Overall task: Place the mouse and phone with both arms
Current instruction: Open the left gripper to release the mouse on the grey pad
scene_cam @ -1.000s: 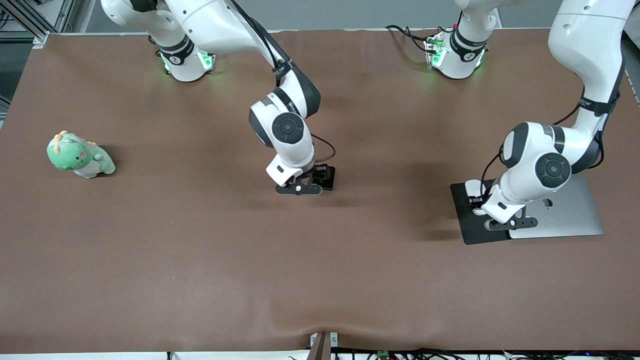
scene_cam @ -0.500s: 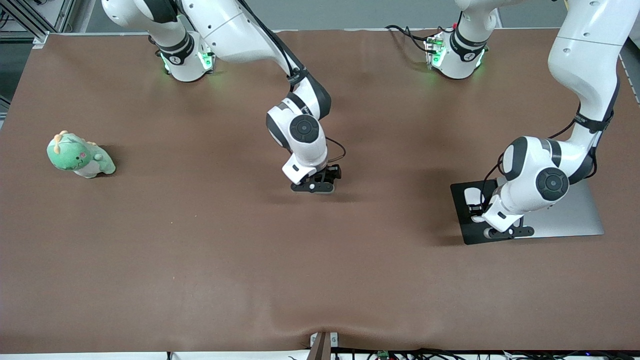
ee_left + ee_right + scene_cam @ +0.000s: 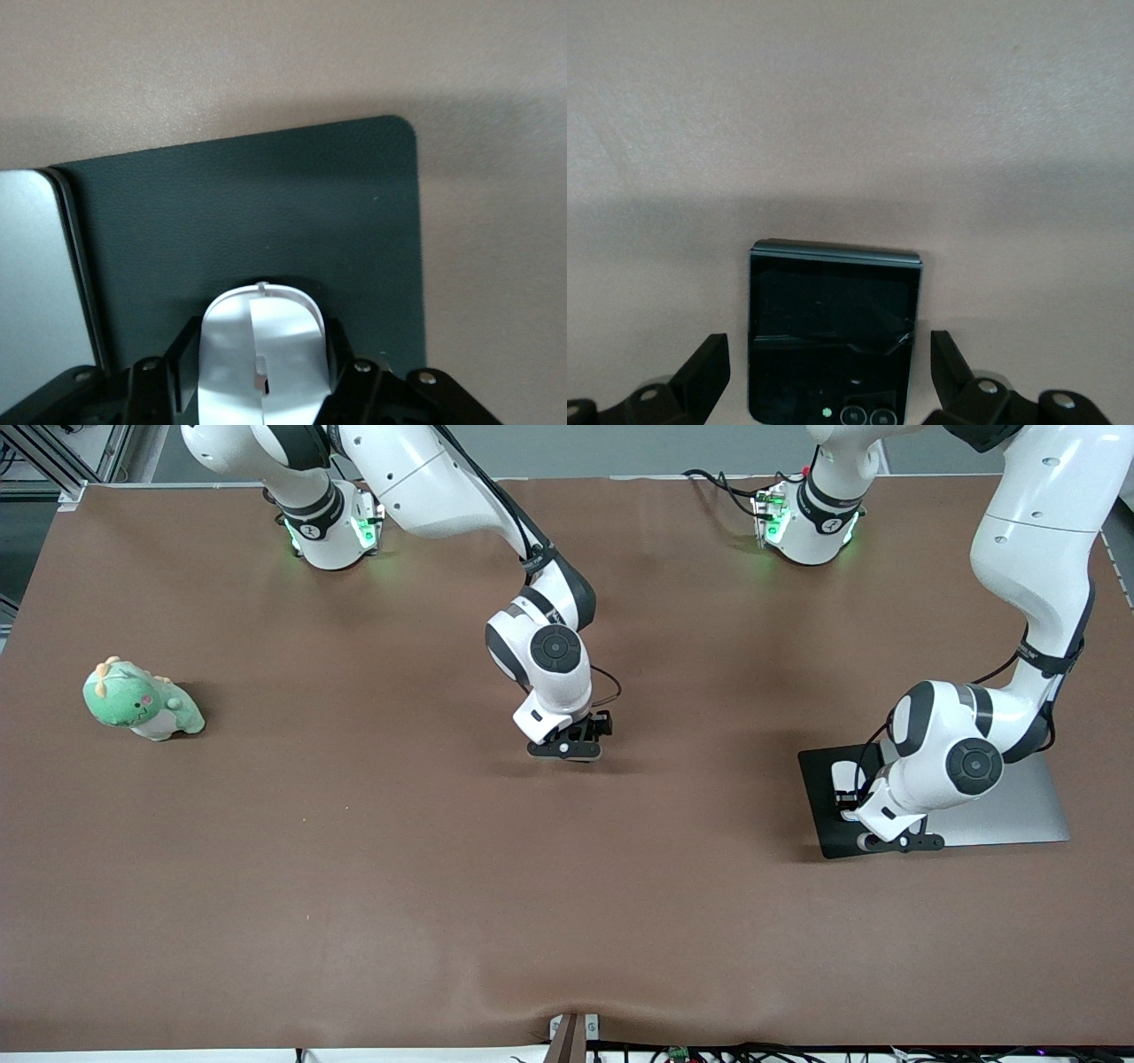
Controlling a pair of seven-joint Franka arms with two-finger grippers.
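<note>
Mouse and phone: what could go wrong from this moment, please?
1. The left gripper closes on the glossy mouse above the black pad; it could slip.
2. The pad adjoins a silver laptop, which the left arm could bump.
3. The right gripper is open around the phone lying on the table; closing off-centre, it could push the phone aside.

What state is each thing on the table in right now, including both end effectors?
mouse: lying on the black pad, between the left end effector's fingers.
phone: folded shut, flat on the table.
left end effector: shut on the mouse, over the black pad.
right end effector: open, fingers apart from the phone.
laptop: closed.
plush dinosaur: lying on its side.
</note>
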